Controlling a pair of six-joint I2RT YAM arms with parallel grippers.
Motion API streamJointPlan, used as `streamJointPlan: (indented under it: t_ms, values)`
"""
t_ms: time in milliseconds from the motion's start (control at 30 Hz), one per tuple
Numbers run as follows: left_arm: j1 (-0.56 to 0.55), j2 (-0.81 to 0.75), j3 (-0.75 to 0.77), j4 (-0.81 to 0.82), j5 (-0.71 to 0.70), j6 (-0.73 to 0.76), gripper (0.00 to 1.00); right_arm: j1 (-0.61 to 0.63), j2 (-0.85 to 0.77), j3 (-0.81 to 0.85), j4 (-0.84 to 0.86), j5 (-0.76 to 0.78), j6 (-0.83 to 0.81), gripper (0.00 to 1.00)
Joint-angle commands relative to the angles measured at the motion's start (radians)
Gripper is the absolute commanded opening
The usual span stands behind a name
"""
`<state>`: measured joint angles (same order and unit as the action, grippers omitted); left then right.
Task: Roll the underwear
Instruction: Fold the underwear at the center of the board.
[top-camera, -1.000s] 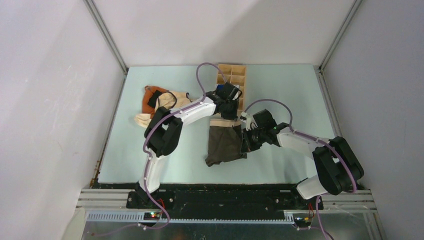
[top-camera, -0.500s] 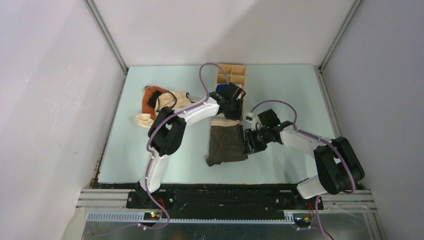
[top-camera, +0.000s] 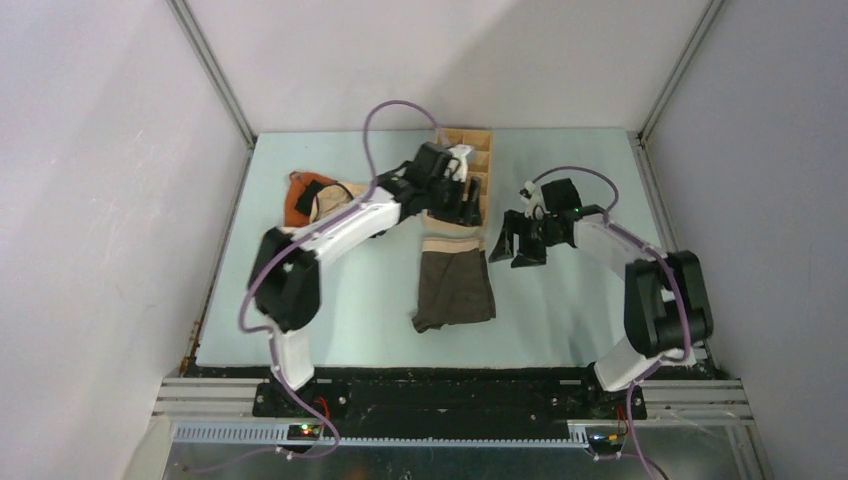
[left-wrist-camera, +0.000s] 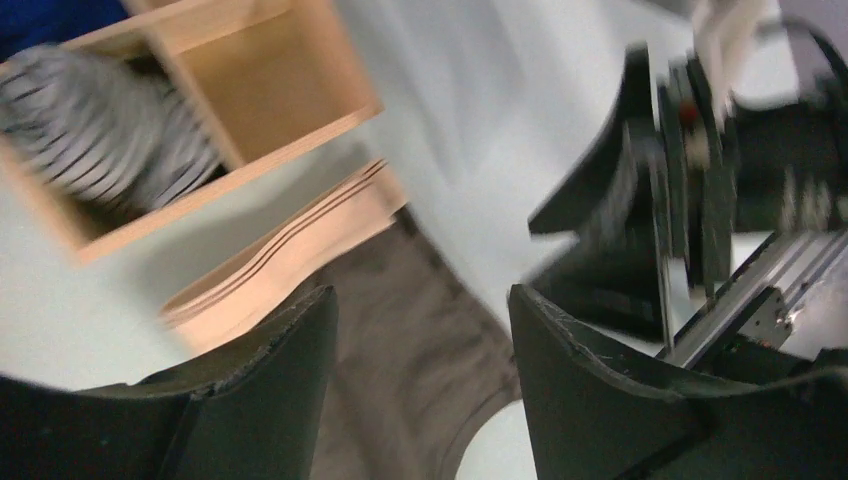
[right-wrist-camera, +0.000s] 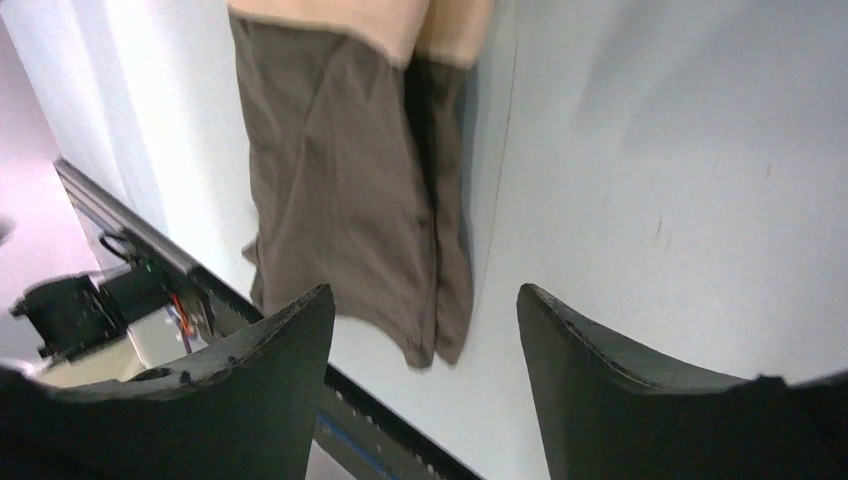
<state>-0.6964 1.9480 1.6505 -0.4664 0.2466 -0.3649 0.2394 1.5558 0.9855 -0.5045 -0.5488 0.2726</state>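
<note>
The underwear lies flat; your left gripper and right gripper gape empty (a one-layer pinch may unfold it).

pale table bears underwear, wooden organizer and orange-cream garment.

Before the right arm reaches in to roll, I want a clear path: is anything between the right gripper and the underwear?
Nothing visible does. The right gripper, open, hangs right of the underwear with only bare table between them. The left gripper hovers at the waistband end, outside that path.
</note>
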Motion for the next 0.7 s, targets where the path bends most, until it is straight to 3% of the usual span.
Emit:
streamJointPlan:
  t_ms: [0,67,200,400,667]
  values:
    - [0.068,-0.182,-0.182,-0.05,-0.017,0.109,0.68,0.005,0.143,0.134,0.106,-0.004,0.082,0.71]
    - [0.094,-0.231,-0.306,-0.056,-0.014,0.14,0.66,0.011,0.223,0.184,0.125,0.006,0.105,0.68]
    - [0.128,-0.294,-0.414,-0.079,-0.037,0.205,0.66,0.028,0.3,0.264,0.117,0.046,0.133,0.64]
    - [0.159,-0.292,-0.474,-0.086,-0.06,0.258,0.67,0.042,0.311,0.306,0.109,0.101,0.125,0.46]
    - [0.167,-0.291,-0.491,-0.076,-0.073,0.264,0.67,0.07,0.373,0.321,0.168,-0.005,0.146,0.42]
